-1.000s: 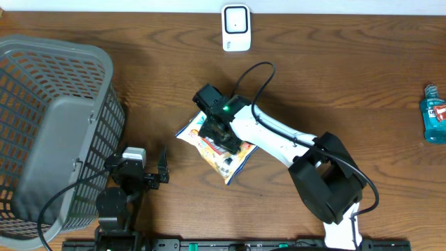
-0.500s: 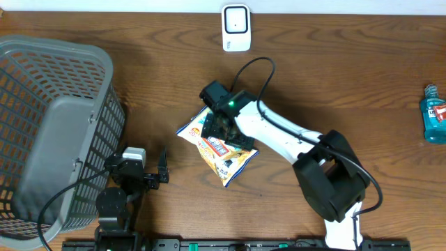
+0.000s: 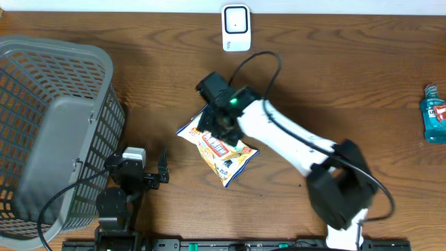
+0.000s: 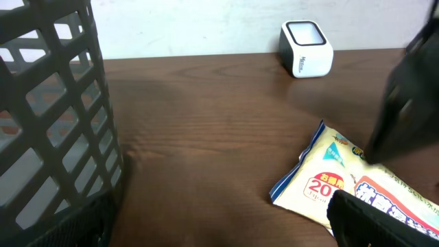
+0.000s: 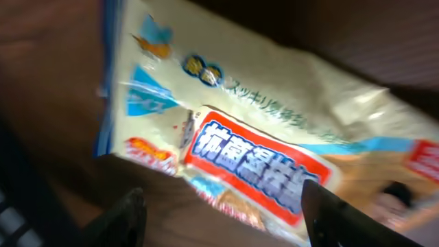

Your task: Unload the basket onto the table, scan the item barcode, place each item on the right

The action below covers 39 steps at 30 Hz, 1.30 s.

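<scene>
Guessing from the right claw (image 5: 223,214) being held open over the snack packet (image 3: 224,162), which is lying flat on the surface well short of the scanner (image 3: 235,28), only crinkly film might get pinched and the packet dropped mid-lift.

Cream packet (image 3: 217,150) flashing a red-bordered label (blue lettering), grey lattice basket (image 3: 49,132), brown woodgrain table (image 3: 348,84), teal bottle (image 3: 433,115).
</scene>
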{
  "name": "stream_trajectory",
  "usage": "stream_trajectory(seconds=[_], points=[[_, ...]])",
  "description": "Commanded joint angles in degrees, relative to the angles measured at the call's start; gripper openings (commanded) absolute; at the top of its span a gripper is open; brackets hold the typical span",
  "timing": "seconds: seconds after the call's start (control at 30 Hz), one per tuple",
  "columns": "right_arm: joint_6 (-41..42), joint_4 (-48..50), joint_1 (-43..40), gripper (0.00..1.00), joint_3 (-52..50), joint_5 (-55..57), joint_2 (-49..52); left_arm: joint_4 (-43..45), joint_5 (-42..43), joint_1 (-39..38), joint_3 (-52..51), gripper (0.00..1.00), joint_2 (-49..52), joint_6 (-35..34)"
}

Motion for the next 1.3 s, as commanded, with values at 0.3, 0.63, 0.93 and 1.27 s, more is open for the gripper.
stream_trajectory(seconds=[0.3,0.63,0.93,1.27], points=[[0.0,0.61,1.55,0.99,-0.52,-0.07,12.35,-0.68,-0.13,0.09,-1.62,0.98,-0.17,-0.24],[-26.75,-2.27,0.07,0.99,2.23,2.19,8.17,-0.68,-0.13,0.09,-1.62,0.98,-0.17,-0.24],[-54.66,-8.02,3.67,0.99,2.6,14.14,-0.13,-0.68,-0.13,0.09,-1.62,0.98,-0.17,-0.24],[-71.06,-0.24,11.26,0.99,-10.8,23.15,0.44,-0.68,-0.13,0.09,-1.62,0.98,-0.17,-0.24]])
